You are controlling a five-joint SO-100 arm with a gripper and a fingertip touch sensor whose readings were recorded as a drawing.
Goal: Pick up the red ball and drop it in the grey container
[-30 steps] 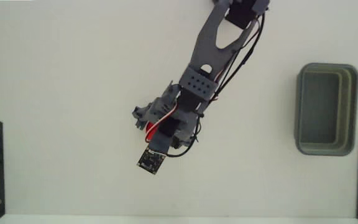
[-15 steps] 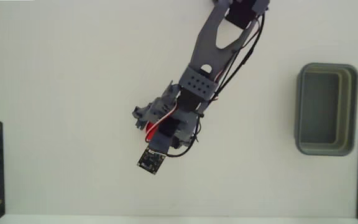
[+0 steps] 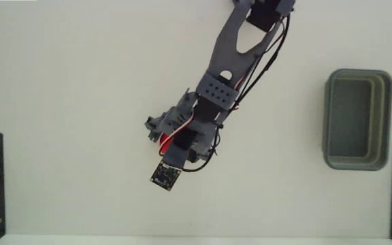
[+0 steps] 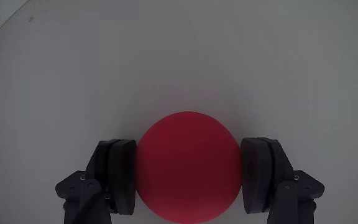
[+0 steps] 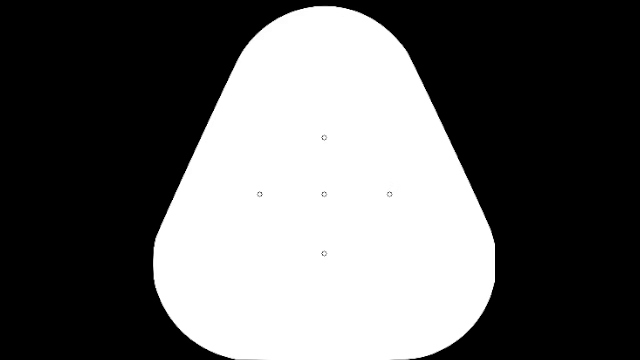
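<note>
In the fixed view my arm (image 3: 233, 54) comes in from the top edge and slants down and to the left across the white worktop (image 3: 67, 102), wrist bent toward the surface near the middle of the picture. A small dark square camera board (image 3: 166, 175) sits at the lowest end of it. My fingers (image 3: 160, 136) are mostly hidden under the wrist from here, and only a red sliver of the red ball (image 3: 164, 143) peeks out beside them, next to red and white wiring. The grey container (image 3: 357, 119) stands well apart, by the right edge, its long side running top to bottom, nothing inside it that I can see. I can read no writing or label on anything here.

In the wrist view the red ball (image 4: 188, 167) fills the lower middle, and my two dark fingers (image 4: 188, 177) press against it on the left and right, clenched on it. It lies close over the pale worktop (image 4: 179, 50). No lettering shows on the ball or on the finger pads (image 4: 122, 174).
</note>
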